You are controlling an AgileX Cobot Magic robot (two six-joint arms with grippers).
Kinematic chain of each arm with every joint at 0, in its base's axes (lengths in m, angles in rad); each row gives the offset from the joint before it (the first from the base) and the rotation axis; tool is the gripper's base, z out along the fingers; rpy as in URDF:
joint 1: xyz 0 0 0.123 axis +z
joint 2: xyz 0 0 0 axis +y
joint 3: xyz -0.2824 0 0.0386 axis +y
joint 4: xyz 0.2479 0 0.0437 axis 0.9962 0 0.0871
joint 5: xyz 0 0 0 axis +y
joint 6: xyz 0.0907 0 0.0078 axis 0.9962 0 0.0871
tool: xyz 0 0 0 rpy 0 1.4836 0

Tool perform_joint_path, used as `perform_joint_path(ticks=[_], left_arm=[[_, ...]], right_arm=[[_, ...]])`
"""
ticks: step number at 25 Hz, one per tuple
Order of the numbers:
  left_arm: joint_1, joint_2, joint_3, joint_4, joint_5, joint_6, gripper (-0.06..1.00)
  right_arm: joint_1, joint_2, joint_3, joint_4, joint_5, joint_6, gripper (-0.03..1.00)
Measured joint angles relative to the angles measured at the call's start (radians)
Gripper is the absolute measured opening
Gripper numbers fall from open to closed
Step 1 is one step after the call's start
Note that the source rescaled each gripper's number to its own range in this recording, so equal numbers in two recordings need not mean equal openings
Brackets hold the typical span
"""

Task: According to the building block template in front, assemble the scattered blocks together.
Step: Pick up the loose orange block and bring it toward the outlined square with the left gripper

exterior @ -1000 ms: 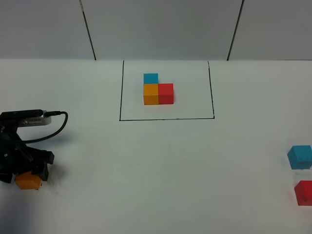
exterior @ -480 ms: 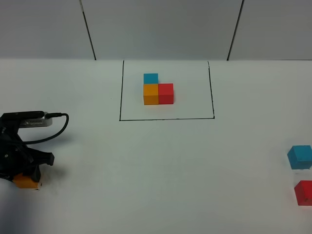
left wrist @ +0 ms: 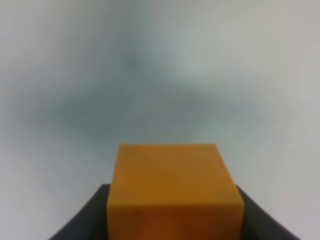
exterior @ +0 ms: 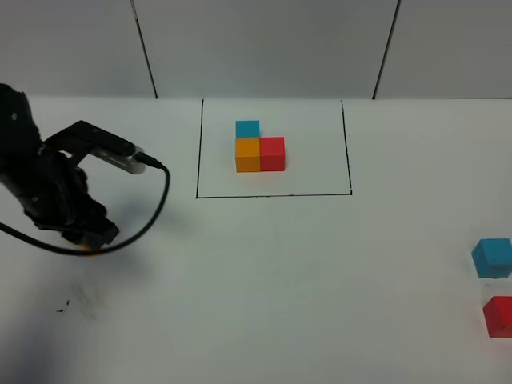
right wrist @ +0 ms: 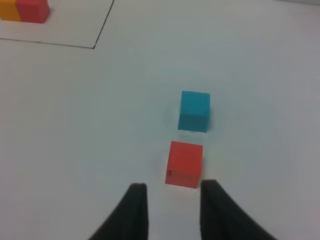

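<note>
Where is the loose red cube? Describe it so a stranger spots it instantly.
On the white table, look right of the black outline, out at the table's right edge. Two loose cubes sit there, apart; the red cube is the nearer one, in front of the light blue cube.

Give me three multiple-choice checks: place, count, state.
1. Where does the loose blue block sit? A. right side of the table B. inside the outline C. by the left arm
2. How many joined blocks sit inside the black outline? A. two B. three C. four
3. The loose orange block is: A. lying free B. gripped by the left end effector C. stacked on red
A: it sits near the right edge. B: blue, orange, red. B: dark fingers flank it.
</note>
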Motion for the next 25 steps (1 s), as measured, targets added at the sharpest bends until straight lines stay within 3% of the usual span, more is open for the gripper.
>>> perform_joint_path(ticks=[4,7,12,16,25], left_arm=[[-0.123,0.000,-0.055,-0.089,0.087,0.247,0.00],[-0.227,0.000,-0.062,-0.122,0.052,0.331,0.00],[-0.380,0.000,-0.062,-0.104,-0.065,0.381,0.00],[-0.475,0.003,-0.062,-0.060,-0.089,0.410,0.00],[-0.533,0.117,-0.062,0.046,-0.093,0.352,0.00]], right_arm=[[0.000,0.000,0.000,0.000,0.000,0.000,0.00],[0.000,0.000,0.000,0.000,0.000,0.000,0.00],[0.000,0.000,0.000,0.000,0.000,0.000,0.00],[0.000,0.000,0.000,0.000,0.000,0.000,0.00],[0.000,0.000,0.000,0.000,0.000,0.000,0.00]])
